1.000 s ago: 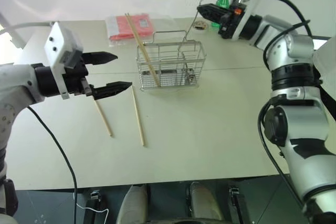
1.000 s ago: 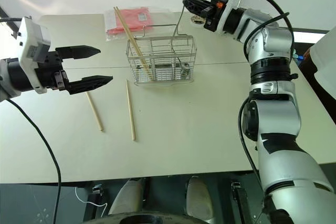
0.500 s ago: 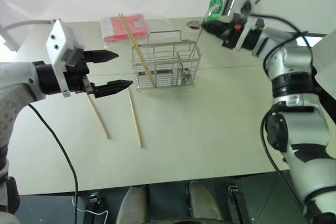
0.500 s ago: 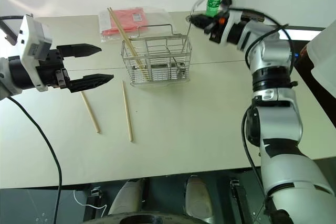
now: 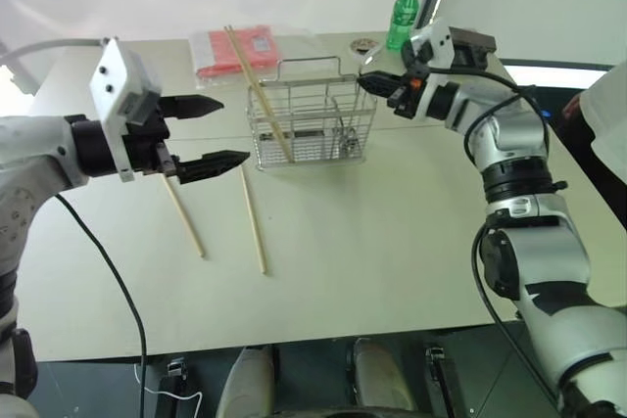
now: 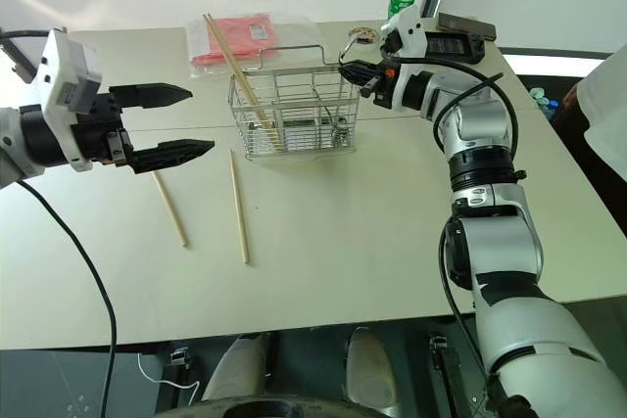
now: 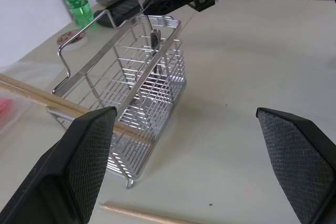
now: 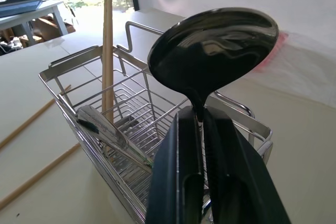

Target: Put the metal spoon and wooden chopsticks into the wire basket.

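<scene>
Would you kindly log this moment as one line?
right gripper: holds metal spoon over wire basket | left gripper: open, empty | two wooden chopsticks on table

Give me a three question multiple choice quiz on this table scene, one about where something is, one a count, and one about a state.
1. Where is the green bottle?
A. inside the wire basket
B. at the far edge of the table, beyond the basket
C. in the left hand

2. How many wooden chopsticks lie flat on the table?
A. none
B. two
C. four

3. What is the right hand doing?
A. pinching the metal spoon's handle, bowl up
B. hanging idle, holding nothing
C. gripping a chopstick

Answers:
1 B: the bottle stands behind the wire basket near the wall.
2 B: two chopsticks lie in front of the basket, while two more chopsticks lean inside it.
3 A: the wrist view shows the metal spoon held between the fingers over the basket; the left hand stands open and empty.
</scene>
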